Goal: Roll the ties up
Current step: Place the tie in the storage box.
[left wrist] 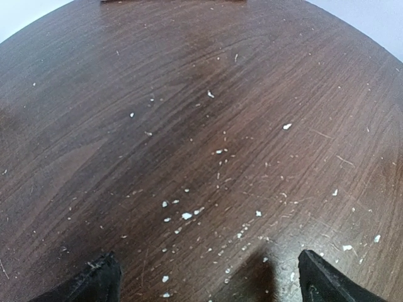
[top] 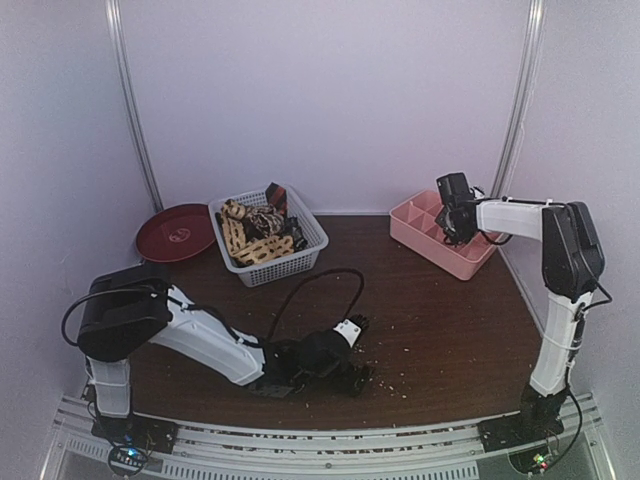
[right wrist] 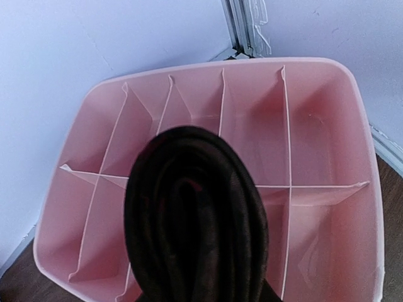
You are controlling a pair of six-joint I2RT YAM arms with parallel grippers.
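You've got a dark wood counter (top: 450, 340) with the pink box (top: 412, 236), split into compartments, at the far right corner; take that as your landmark. The right arm (top: 570, 250) reaches in over the pink box from its right. The left arm (top: 210, 340) lies low on the counter, well left of the pink box and nearer you. The white basket (top: 285, 265) is well left of the pink box, in the same far row. The red plate (top: 172, 235) is further left still, just beyond the basket. Loose ties (top: 258, 235) are piled in the basket, tan-and-cream patterned and dark ones. A rolled tie (right wrist: 195, 214), dark brown, hangs over the pink box and covers its middle dividers; can't tell which compartment. Your right pincer (top: 456, 228) is clamped on that roll, though the roll hides its fingers. Your left pincer (left wrist: 206, 255) is wide apart and holds nothing, its fingertips (left wrist: 101, 277) low over bare counter. White crumbs (left wrist: 186, 216) are scattered ahead of it.
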